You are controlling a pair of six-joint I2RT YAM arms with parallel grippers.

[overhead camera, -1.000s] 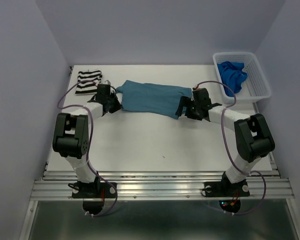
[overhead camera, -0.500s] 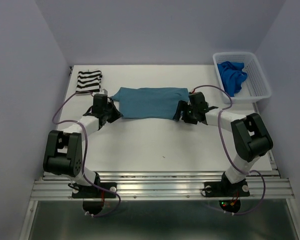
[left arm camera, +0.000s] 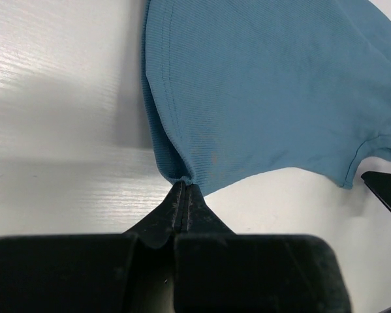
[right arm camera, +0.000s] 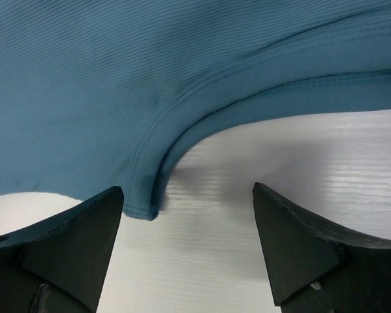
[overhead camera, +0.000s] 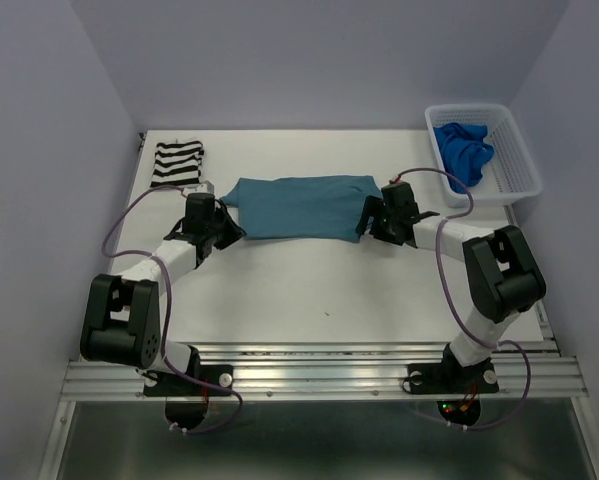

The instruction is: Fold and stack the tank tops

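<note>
The soft teal blue tank top (overhead camera: 299,207) lies flat on the white table (overhead camera: 309,290), one corner pinched in the closed left gripper (left arm camera: 182,189), while the right gripper (right arm camera: 187,190) stands spread at its opposite edge, seemingly not touching.

White table (overhead camera: 309,285), white lattice basket (overhead camera: 509,197) at far right corner, lavender walls (overhead camera: 309,60), aluminium front rail (overhead camera: 319,378)

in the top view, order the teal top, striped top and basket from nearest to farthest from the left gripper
1. teal top, centre, pinched by the left gripper
2. striped top, far left corner
3. basket, far right corner
</note>
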